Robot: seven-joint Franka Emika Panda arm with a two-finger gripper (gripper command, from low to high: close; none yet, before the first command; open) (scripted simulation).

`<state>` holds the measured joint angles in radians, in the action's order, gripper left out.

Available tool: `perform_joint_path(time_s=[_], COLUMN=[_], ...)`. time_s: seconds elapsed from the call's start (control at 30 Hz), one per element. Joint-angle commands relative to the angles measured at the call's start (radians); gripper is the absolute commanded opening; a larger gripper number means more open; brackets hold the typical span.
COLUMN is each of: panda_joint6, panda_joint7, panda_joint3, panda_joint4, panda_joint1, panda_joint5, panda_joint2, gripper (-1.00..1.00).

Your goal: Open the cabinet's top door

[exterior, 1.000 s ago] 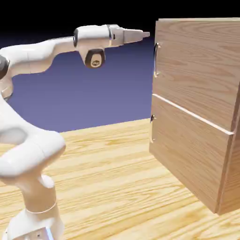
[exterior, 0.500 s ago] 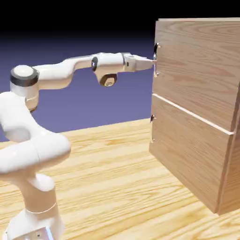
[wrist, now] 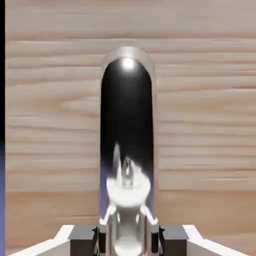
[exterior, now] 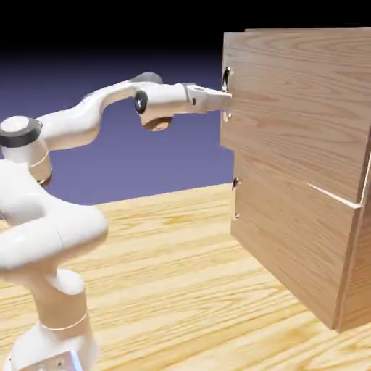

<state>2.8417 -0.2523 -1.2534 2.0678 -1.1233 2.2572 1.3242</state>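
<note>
Exterior view: the gripper [exterior: 227,100] has the top door's handle [exterior: 227,81], probably for pulling; the top door [exterior: 301,101] sits above the lower door [exterior: 282,217], its handle edge poking out past it. Looks roomy on the handle's robot side.

Hand view: fingertips [wrist: 172,241] clamp either side of the handle, backdrop beyond the door's edge.

the top door [exterior: 297,101] is now a little open, its handle edge standing out past the lower door [exterior: 290,232]. the gripper [exterior: 230,101], which was open before, has closed on the top door's handle [wrist: 127,125].
</note>
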Motion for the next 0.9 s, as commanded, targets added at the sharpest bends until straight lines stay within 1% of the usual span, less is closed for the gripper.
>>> perform_joint_path(time_s=[0.0,0.23,0.43,0.63,0.87], panda_joint6=[-0.027,-0.217,-0.379,-0.550,-0.713], panda_joint7=[-0.024,-0.161,-0.247,-0.302,-0.328], panda_joint3=[0.019,0.151,0.295,0.501,0.755], panda_joint4=[0.036,0.290,0.507,0.711,0.853], panda_joint1=[0.029,0.241,0.432,0.610,0.713], panda_joint5=[0.019,0.085,0.053,-0.078,-0.289], panda_joint2=[0.010,0.057,0.095,0.154,0.227], gripper=[-1.00,-1.00,-1.00,-1.00,-1.00])
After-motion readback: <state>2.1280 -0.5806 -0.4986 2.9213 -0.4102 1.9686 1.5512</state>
